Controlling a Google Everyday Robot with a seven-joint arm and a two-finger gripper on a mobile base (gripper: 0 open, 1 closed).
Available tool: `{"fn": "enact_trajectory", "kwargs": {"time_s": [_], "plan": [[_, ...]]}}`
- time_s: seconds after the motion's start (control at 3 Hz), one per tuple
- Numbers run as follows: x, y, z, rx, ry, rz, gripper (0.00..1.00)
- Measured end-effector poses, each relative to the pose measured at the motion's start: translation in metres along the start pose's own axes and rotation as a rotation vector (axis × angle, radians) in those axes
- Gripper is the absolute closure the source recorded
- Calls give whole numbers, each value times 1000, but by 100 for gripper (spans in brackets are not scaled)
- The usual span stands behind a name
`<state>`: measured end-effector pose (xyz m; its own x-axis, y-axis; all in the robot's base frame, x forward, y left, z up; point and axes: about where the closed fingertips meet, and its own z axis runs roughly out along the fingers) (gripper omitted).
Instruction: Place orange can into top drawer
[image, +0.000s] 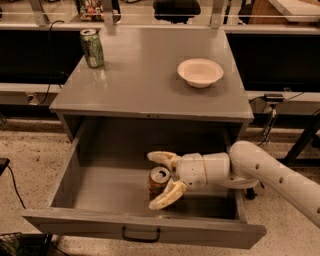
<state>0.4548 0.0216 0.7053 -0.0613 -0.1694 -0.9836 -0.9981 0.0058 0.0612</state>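
Shows the top drawer (75, 222) pulled well out from under the table (145, 92): grey throughout, with flat matte walls, a plain floor and a small dark loop handle (141, 234) centred on the front panel. Holds the orange can (159, 184) upright on the drawer floor, right of centre and toward the front, silver pull-tab top facing up, orange-brown side mottled with pale marks.

Admits from the right a smooth, white, rounded arm (280, 175), crossing above the drawer's right wall and ending in a thick cylindrical wrist. Presents the pincer (152, 181) spread open inside the drawer, its two cream, curved, blunt-tipped fingers (161, 158) bracketing the can, one behind it near the rim, the other in front and low, beside the base. Cannot tell whether the front finger touches the can. Hides part of the can's right side behind the pincer's knuckle.

Carries on the table a green can (92, 47), cylindrical and glossy, upright at the back left corner, and a shallow, round, off-white bowl (200, 72) toward the back right, well apart from each other and, with the table top between, from the orange can below.

Rests on a pale speckled floor (30, 155), against a dark background.
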Motion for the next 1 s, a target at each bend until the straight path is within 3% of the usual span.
{"fn": "enact_trajectory", "kwargs": {"time_s": [0.67,1.0], "plan": [[-27,3,-33,95,13,-27,0],[-50,7,-70,244,28,-14,0]]}}
